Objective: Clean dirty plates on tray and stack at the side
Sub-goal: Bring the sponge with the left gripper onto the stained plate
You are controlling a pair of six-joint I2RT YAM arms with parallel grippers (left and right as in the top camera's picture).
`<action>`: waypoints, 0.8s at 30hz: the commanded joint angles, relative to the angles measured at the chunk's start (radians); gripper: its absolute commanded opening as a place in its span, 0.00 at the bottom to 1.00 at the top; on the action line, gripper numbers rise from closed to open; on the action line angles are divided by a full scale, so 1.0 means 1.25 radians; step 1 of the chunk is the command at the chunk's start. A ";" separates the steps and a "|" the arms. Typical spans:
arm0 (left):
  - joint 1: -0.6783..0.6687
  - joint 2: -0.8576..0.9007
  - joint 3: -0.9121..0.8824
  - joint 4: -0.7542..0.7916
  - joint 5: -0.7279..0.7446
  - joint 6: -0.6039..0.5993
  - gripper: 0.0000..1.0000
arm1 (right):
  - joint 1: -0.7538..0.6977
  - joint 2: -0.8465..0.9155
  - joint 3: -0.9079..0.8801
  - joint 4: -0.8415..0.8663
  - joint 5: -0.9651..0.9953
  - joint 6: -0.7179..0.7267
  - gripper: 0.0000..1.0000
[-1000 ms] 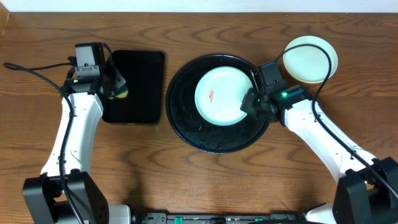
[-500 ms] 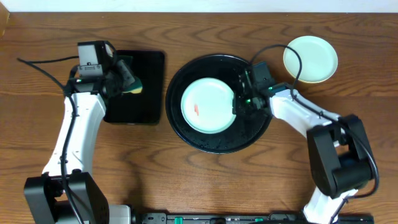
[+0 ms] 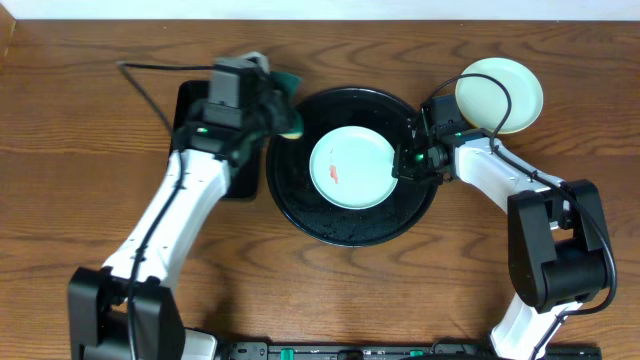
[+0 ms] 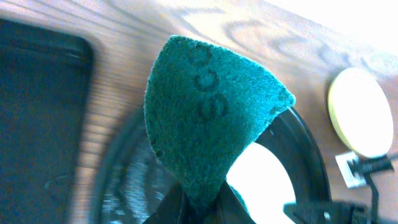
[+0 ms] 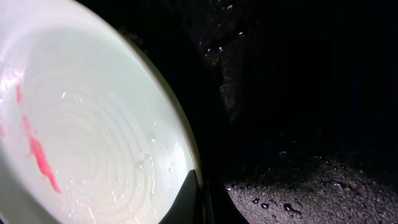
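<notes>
Landmark: round black tray (image 3: 300,215), glossy and beaded with water.
Mint plate (image 3: 352,167): held inside the tray, about at its centre. A red smear (image 3: 335,173) is carried on the half toward the tray's left side.
Right gripper (image 3: 403,162): placed over the tray's right side and closed on the mint plate's right rim. One finger (image 5: 186,200) is seen lapped over that rim.
Left gripper (image 3: 280,108): poised over the tray's far-left rim and clamped on a green-faced sponge (image 4: 205,118). The sponge is kept clear of the plate.
Yellow plate (image 3: 500,95): set on the table beyond the tray's far-right rim, with no smear seen.
Rectangular tray (image 3: 188,110): left of the round tray, partly covered by the left arm.
Third plate: not made out.
Governing relation: from the sponge, the smear lies inward toward the tray's centre and lower. The smeared half is turned toward the left arm, judged the nearer. The opposite rim is steadied by the right.
Stage: wiping judged not yet begun.
</notes>
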 commanded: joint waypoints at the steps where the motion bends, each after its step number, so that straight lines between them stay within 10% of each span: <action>1: -0.042 0.044 -0.006 0.008 0.000 -0.028 0.08 | 0.009 0.008 0.009 0.019 0.057 0.023 0.01; 24: -0.267 0.269 -0.006 0.168 -0.111 -0.168 0.09 | 0.111 0.008 0.009 0.028 0.227 0.169 0.01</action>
